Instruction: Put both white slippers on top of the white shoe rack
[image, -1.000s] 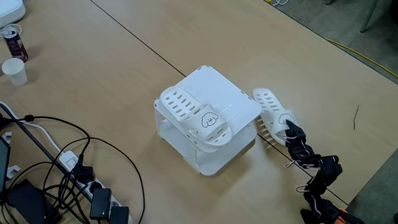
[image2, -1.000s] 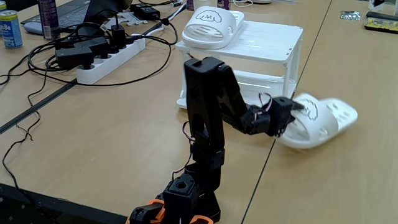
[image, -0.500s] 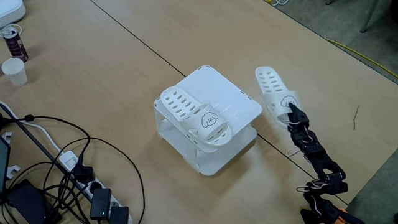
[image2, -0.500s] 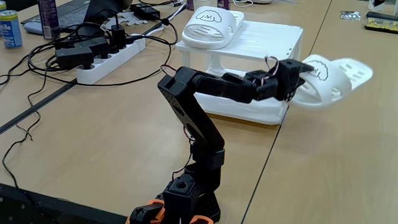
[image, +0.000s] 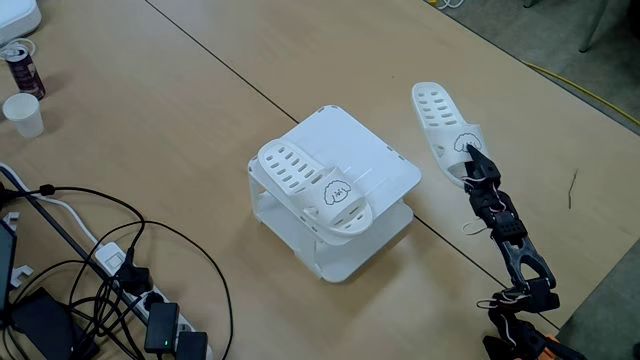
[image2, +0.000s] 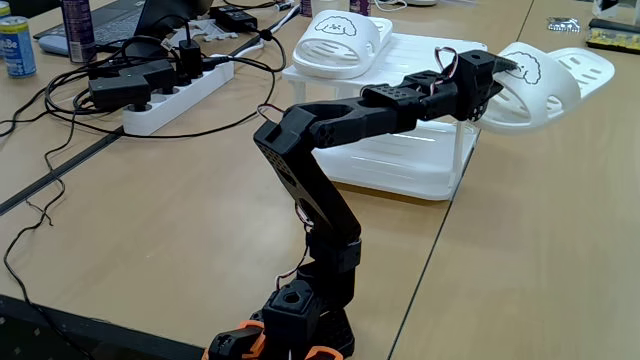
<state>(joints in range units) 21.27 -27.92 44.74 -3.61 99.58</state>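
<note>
on top of the white shoe rack (image: 375, 160) one white slipper (image: 312, 188) lies along its left side in a fixed view, toe hanging past the near edge. beside the rack, the claw (image2: 500, 78) pinches the second white slipper (image2: 545, 82) by its cartoon-face strap, holding it lifted clear of the counter (image: 180, 110), just right of the rack top.

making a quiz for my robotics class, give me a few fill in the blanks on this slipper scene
1. The claw holds one white slipper by its ____ end.
2. The held slipper is lifted off the ____.
3. The other white slipper lies on ____ of the white shoe rack.

Missing words: strap; table; top
</note>
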